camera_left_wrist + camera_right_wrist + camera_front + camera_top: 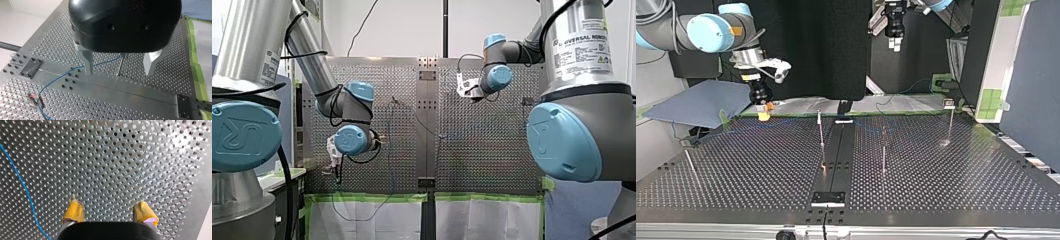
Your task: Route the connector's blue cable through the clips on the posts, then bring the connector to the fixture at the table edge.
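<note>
Jaws of the left gripper (pixel 118 72) are hanging wide over the blue cable (pixel 65 73); centring before pinching is looking wise.

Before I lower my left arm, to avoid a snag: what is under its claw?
Under the open left claw a thin post stands on the perforated table, with the blue cable running to its top. The claw's black body hides the table beyond.

In the top view, thin posts (pixel 883 150) stand well apart on the perforated table (pixel 761 185), leaving wide lanes; the blue cable (pixel 27 193) crosses the far gaps.
</note>
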